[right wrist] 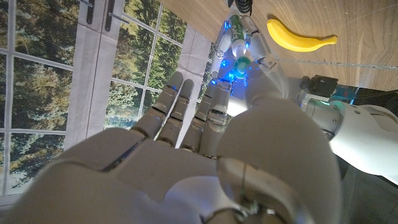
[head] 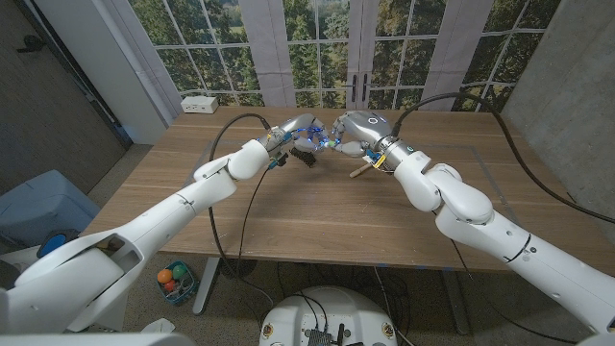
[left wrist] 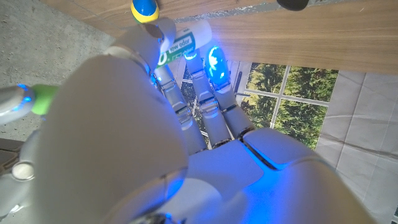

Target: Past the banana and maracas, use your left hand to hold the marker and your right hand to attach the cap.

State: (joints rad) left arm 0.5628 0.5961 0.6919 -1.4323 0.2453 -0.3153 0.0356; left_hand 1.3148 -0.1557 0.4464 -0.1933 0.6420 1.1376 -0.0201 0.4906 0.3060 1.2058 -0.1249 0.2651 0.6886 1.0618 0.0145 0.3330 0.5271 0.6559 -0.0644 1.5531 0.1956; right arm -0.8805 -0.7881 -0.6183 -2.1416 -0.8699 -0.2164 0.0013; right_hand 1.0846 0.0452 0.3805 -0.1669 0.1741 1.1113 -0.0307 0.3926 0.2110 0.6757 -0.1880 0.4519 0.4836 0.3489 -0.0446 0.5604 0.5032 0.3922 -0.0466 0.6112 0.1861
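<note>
The left hand (head: 300, 137), raised over the far middle of the wooden table (head: 317, 211), grips a white-barrelled marker with a green label (left wrist: 181, 41) between its fingertips. The right hand (head: 357, 130) meets it fingertip to fingertip, pinching a small green marker cap (right wrist: 241, 61) at the marker's end. A yellow banana (right wrist: 301, 41) lies on the table near the two hands.
</note>
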